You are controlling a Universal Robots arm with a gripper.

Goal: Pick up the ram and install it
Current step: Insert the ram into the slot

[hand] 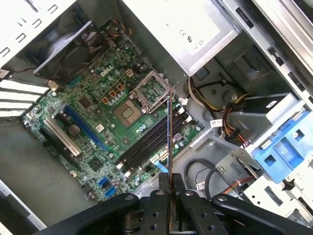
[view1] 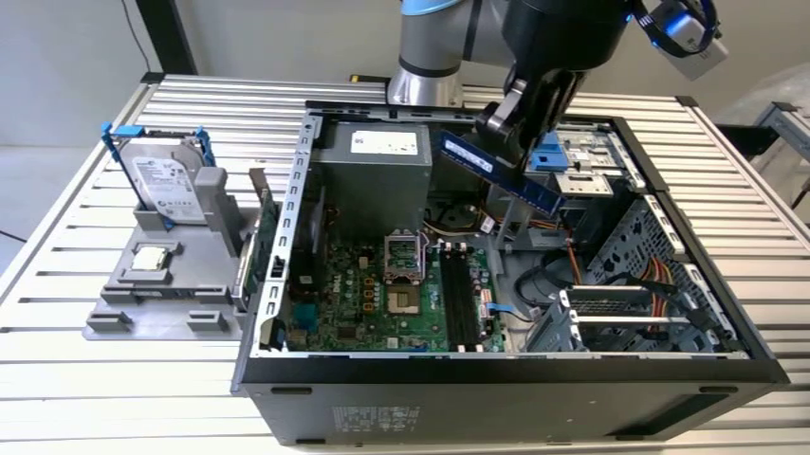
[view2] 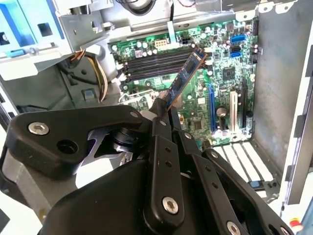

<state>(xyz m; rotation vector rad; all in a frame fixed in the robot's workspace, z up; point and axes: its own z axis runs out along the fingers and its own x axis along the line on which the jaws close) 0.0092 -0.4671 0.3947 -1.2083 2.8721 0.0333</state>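
**Ram held above the open case**

Your gripper (view1: 502, 125) has its jaws clenched on the ram (view1: 509, 177) near its middle. The ram hangs tilted in the air over the far part of the open computer case (view1: 506, 384), which stands on the slatted table (view1: 76, 398). In the first wrist view you see the ram edge-on, above the motherboard (hand: 93, 127) and its black memory slots (hand: 146, 143), and well clear of both.

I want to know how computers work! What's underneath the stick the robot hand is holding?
Below the ram, held by the hand, lies the green motherboard with its black memory slots. The hand hides the part beneath itself.
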